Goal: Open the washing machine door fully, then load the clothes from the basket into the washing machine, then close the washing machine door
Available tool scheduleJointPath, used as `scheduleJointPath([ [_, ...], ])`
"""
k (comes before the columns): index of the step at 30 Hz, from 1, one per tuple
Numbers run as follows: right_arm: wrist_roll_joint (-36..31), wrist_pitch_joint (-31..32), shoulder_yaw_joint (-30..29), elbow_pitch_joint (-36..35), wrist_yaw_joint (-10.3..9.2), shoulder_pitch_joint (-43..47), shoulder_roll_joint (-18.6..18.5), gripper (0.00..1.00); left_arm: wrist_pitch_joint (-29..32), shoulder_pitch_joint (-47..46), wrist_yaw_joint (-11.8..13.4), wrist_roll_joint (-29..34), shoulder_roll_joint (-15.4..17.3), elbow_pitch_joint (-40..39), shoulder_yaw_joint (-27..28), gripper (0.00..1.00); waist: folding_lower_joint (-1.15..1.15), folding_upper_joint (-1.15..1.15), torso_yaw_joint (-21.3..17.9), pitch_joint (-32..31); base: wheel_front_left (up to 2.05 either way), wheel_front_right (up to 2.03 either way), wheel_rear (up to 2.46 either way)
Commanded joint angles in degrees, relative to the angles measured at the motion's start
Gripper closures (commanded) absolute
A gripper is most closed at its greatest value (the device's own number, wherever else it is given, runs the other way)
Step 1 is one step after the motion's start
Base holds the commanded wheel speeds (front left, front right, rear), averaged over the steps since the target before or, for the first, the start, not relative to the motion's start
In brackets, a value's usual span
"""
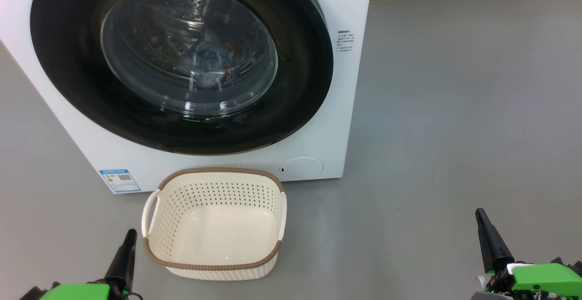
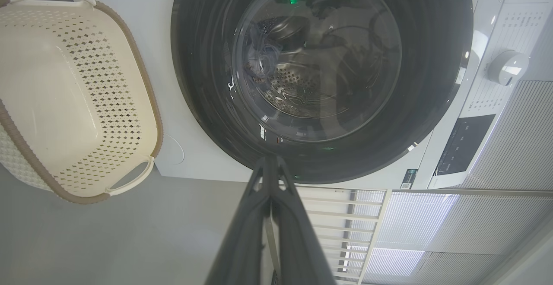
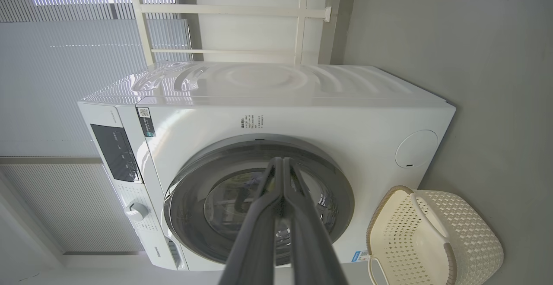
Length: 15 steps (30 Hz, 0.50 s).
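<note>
Hanging low at the left, the left gripper has its two dark fingers pressed together on nothing, just beside the basket. The basket sits on the grey floor directly below the washing machine door, handy for short transfers, and its inside is bare. Above it, the door lies flush against the washing machine. Through the glass the clothes show as a blue and orange-brown bundle in the drum. By my reading, loading and closing look done, which would explain both arms parked clear. Far right, well apart from the machine, the right gripper is likewise closed and empty.
</note>
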Motion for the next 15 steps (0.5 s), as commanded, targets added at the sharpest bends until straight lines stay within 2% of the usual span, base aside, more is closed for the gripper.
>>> scheduleJointPath([
  [1,0.2,0.5,1.3,-1.7,0.09,-2.6,-0.2,1.00,0.3,-2.4,-0.2,-0.5,0.8,-1.7,2.0,1.00,0.00,0.00,0.0,0.0,0.00,0.00,0.00],
  [15,0.2,0.5,1.3,-1.7,0.09,-2.6,-0.2,1.00,0.3,-2.4,-0.2,-0.5,0.8,-1.7,2.0,1.00,0.00,0.00,0.0,0.0,0.00,0.00,0.00],
])
